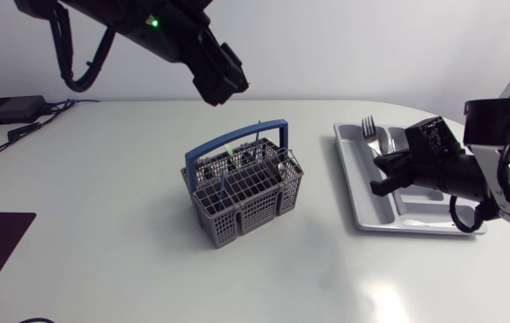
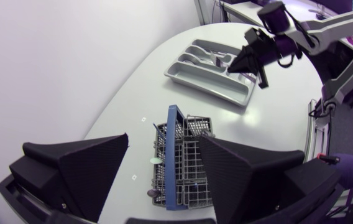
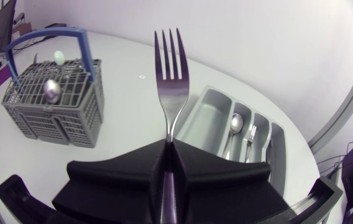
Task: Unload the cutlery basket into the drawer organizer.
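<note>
Done so far: the drawer organizer [image 1: 356, 166], at the right of the head view, already has at least two pieces lying in its compartments: a spoon [image 3: 235, 124] and, in the slot beside it, what looks like a second fork [image 3: 251, 134].
In transit: a fork [image 3: 171, 81] is held over the organizer's near end and is not yet laid in a slot.
Left to do: the cutlery basket [image 1: 246, 215], grey with a blue handle, stands upright at the middle of the head view, well apart from the organizer. Several pieces remain in it, among them a rounded spoon bowl [image 3: 52, 89] and a pale-tipped handle [image 3: 58, 57]. An exact count cannot be read through the mesh.
Progress judgement: partly through. A few pieces are sorted, one is on its way, and more are waiting in the basket.
Right gripper [image 3: 167, 144]: the jaws are nearly together, pinching the fork's handle from both sides. The tines stick out ahead of the fingers and touch nothing.
Left gripper [image 2: 164, 140]: the jaws are spread wide and empty. It hangs above the basket at the upper middle of the head view, with the blue handle showing between the fingers from above. It touches nothing.
</note>
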